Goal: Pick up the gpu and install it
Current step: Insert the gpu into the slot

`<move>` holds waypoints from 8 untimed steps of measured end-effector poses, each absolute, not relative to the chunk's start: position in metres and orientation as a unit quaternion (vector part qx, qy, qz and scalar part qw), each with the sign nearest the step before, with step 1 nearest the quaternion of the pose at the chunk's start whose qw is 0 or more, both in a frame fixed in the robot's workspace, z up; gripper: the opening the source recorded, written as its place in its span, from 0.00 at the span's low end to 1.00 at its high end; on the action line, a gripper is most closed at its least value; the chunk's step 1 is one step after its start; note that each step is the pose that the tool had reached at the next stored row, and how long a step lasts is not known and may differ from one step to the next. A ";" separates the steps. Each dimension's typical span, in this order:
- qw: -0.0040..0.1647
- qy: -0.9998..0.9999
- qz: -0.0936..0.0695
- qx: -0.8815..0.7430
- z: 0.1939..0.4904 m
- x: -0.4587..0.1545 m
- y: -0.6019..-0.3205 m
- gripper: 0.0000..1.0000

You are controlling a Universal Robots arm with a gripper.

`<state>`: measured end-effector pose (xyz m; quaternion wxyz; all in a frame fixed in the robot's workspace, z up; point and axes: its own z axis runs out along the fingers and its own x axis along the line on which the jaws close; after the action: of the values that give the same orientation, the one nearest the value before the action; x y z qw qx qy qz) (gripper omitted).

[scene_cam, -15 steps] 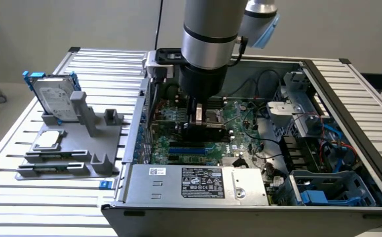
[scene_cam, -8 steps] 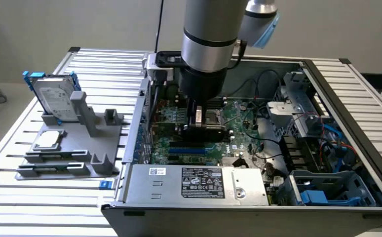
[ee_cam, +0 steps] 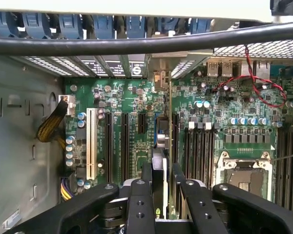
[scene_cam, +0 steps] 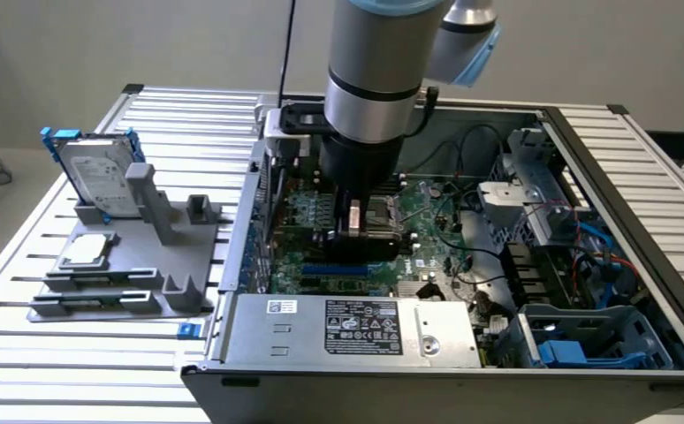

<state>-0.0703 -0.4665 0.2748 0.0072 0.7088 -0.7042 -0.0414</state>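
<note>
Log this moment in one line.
gripper: shut on gpu | gpu: edge-on over motherboard | place: inside open case | seated: cannot tell

Exterior view above case [scene_cam: 437,402], wrist view close, shared motherboard [ee_cam: 132,107]

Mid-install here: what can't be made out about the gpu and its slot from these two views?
- Exterior view: the gpu's bottom edge and the slot beneath it, hidden by the arm and the card itself.
- Wrist view: the gpu stands edge-on in the gripper, so its faces and connector are hidden.
- Wrist view: whether it is seated, blocked by the gripper's fingers.
</note>
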 end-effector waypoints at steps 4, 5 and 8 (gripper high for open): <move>0.012 -0.704 -0.046 0.708 0.273 -0.070 -0.467 0.27; 0.012 -0.704 -0.046 0.708 0.272 -0.070 -0.467 0.27; 0.013 -0.704 -0.047 0.708 0.268 -0.070 -0.467 0.27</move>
<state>-0.0703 -0.4669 0.2677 0.0127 0.7084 -0.7041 -0.0466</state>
